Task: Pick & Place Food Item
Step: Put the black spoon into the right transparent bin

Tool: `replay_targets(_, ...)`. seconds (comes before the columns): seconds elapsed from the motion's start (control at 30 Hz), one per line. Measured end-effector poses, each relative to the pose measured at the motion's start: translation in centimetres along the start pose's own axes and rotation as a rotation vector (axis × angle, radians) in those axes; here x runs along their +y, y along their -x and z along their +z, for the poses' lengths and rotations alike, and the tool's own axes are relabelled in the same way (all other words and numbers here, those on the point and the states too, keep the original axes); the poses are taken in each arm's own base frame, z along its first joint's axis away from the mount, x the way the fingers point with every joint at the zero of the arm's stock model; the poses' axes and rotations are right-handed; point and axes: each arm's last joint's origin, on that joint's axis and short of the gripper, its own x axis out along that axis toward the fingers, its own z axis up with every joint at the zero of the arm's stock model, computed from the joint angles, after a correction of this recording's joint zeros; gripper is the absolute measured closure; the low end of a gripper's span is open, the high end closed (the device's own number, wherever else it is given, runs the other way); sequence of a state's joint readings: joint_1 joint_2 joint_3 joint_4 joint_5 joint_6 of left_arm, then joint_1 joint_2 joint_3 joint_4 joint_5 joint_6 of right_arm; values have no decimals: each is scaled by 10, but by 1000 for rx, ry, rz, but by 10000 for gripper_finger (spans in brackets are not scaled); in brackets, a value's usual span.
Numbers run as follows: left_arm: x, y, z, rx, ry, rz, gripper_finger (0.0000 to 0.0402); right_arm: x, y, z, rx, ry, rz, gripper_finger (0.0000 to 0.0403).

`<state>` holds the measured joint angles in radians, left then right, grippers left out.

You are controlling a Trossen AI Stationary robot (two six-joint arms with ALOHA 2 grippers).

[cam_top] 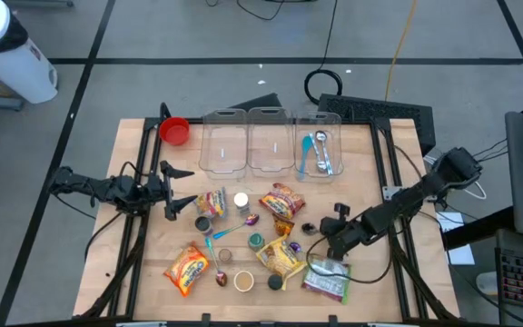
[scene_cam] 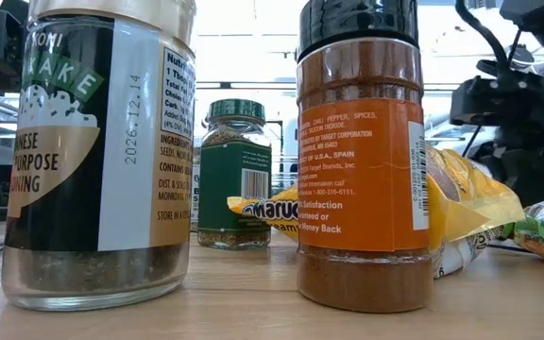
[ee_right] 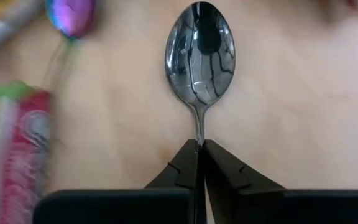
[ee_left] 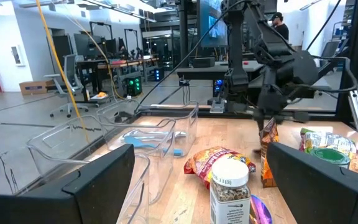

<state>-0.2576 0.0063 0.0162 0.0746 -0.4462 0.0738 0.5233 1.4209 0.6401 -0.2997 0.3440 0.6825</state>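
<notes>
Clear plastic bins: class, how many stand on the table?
3, side by side along the far edge: left bin empty, middle bin empty, right bin holding utensils. None seems hidden.

Desk centre is crowded — snack packets, jars and spoons packed close, little room to come down between them. Three clear bins line the far edge; the rightmost already holds utensils, the other two are open from above. Red bowl sits at the far-left corner. Bare wood along the left edge and far-right side — free to pass. Green packet lies just beside the right claw.
</notes>
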Motion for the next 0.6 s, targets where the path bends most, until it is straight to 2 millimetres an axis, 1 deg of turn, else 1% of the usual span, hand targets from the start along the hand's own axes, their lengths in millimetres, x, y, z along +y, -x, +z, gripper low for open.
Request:
replay_targets(0.1,0,0,0,0,0,0,27,-1,16,9,-82,-7,50,399)
replay_targets(0.3,0,0,0,0,0,0,27,-6,44,19,-219,-21,107,400)
replay_targets(0.47,0,0,0,-1,0,1,27,-14,62,25,-352,-78,62,400)
replay_targets(0.6,0,0,0,0,0,0,27,-21,72,31,-461,-151,1,400)
